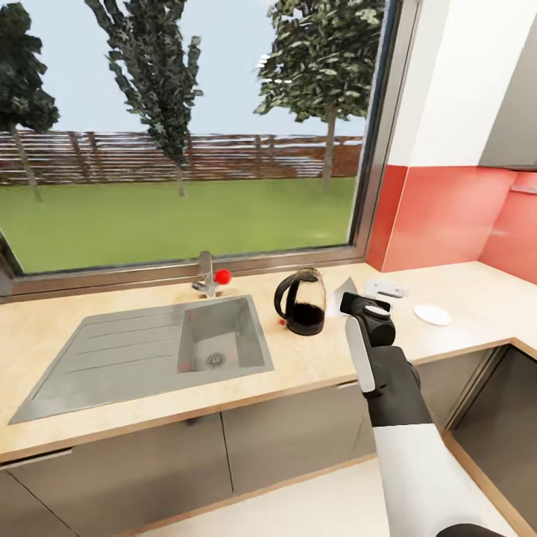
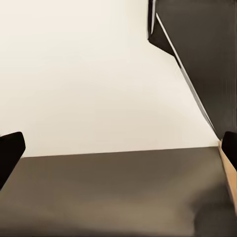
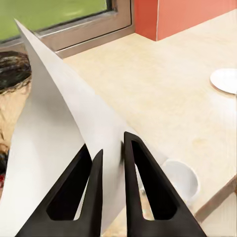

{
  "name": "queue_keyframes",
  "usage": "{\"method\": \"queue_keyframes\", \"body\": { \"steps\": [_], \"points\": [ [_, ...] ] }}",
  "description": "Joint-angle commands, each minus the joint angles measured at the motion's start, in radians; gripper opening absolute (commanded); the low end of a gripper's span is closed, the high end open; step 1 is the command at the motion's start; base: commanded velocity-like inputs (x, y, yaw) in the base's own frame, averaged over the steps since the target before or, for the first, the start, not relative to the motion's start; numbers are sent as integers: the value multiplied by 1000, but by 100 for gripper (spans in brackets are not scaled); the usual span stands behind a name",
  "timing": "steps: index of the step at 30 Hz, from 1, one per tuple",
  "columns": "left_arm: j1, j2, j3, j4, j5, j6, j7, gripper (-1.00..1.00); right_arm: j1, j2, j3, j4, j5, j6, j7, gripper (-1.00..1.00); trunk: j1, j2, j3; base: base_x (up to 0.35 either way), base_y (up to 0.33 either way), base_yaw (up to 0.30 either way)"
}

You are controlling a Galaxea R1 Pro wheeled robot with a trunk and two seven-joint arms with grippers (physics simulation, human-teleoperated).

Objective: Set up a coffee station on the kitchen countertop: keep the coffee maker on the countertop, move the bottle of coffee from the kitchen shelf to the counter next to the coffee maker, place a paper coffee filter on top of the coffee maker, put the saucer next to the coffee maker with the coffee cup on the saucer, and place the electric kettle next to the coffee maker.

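My right gripper [image 1: 358,301] [image 3: 112,144] is shut on the paper coffee filter [image 1: 347,288] [image 3: 59,123], a white cone held above the kitchen countertop [image 1: 313,358] just right of the electric kettle [image 1: 301,301]. The kettle is clear glass with a black base and stands upright. The white coffee cup [image 3: 181,178] sits on the counter below my right fingers. The saucer [image 1: 432,315] [image 3: 225,79] lies flat further right. My left gripper [image 2: 118,150] hangs open over pale floor and a dark cabinet front. The coffee maker, bottle of coffee and kitchen shelf are out of view.
A steel sink [image 1: 149,347] with a red-knobbed faucet [image 1: 210,280] is set into the counter at the left, under a large window. The red backsplash [image 1: 447,216] closes the corner at the right, where the counter turns. A small white part of my own body shows behind my right gripper.
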State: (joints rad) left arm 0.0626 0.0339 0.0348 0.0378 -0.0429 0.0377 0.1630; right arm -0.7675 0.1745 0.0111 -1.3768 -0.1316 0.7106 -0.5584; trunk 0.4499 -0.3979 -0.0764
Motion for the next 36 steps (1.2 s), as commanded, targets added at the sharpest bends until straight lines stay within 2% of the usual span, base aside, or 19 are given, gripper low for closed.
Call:
{"method": "queue_keyframes", "body": {
  "steps": [1, 7, 29, 36],
  "points": [
    [-1, 1, 4, -1, -5, 0, 2, 100, -1, 0, 1, -2, -14, 0, -12, -100, 0, -2, -1, -308, 195, 196],
    [-1, 0, 4, -1, -5, -1, 2, 100, -1, 0, 0, -2, -13, 0, -12, -100, 0, -2, 6, -286, 204, 196],
    [-1, 3, 3, -1, -5, -1, 2, 100, -1, 0, 0, -4, -12, 0, -12, -100, 0, -2, 30, -9, 6, 196],
    [-1, 1, 4, -1, -5, -1, 3, 100, -1, 0, 0, -6, -11, 0, -12, -100, 0, -2, 37, -245, 0, 196]
  ]
}}
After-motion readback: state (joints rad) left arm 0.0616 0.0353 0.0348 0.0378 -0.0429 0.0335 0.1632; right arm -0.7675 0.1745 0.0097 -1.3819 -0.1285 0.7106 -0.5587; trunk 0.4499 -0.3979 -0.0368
